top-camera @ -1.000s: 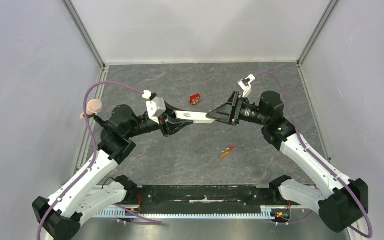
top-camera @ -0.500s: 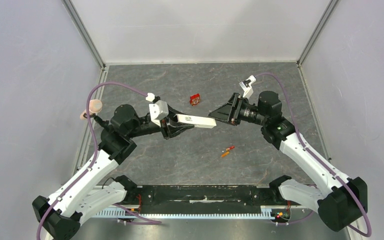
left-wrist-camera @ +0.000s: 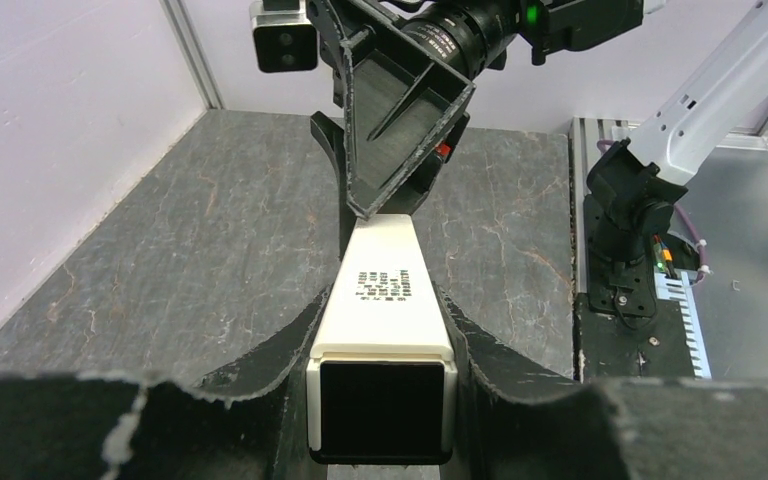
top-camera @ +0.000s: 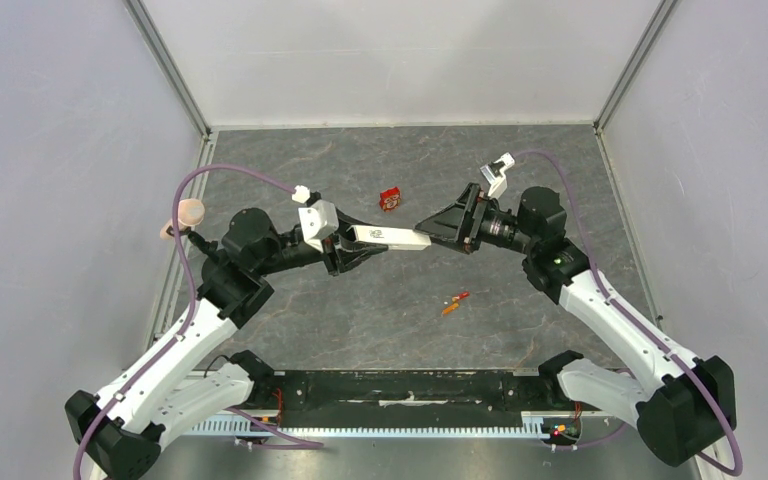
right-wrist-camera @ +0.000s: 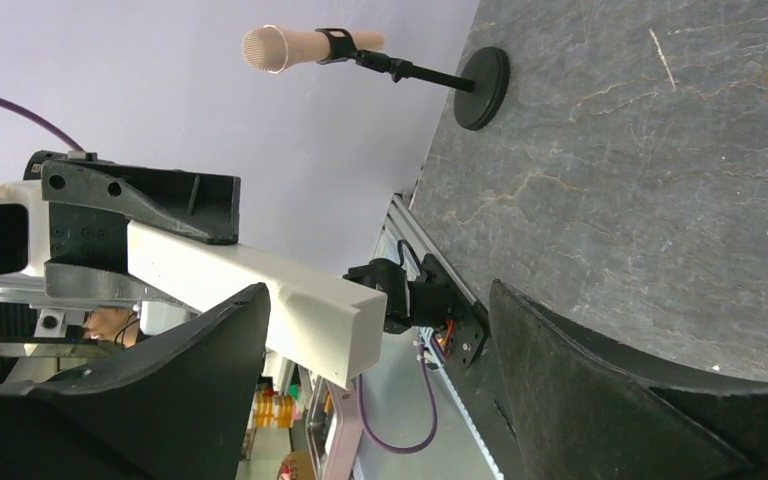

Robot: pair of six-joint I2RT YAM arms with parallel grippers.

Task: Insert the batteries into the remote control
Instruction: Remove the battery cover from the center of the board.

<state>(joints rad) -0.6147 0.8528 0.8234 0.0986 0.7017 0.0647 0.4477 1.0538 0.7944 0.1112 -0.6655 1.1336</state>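
— Where is the remote control?

— Up off the surface, lying level between the two arms. The left hand is clamped on one end of it, a finger pressed to each long side. The face with small dark print is turned up.

— And the right hand?

— Its fingers stand apart around the other end. One finger is just beside the remote control and the other is clear of it.

— The batteries?

— Both lie close together on the surface, nearer the arm bases and well apart from the remote control. A small red box sits on the far side of it.
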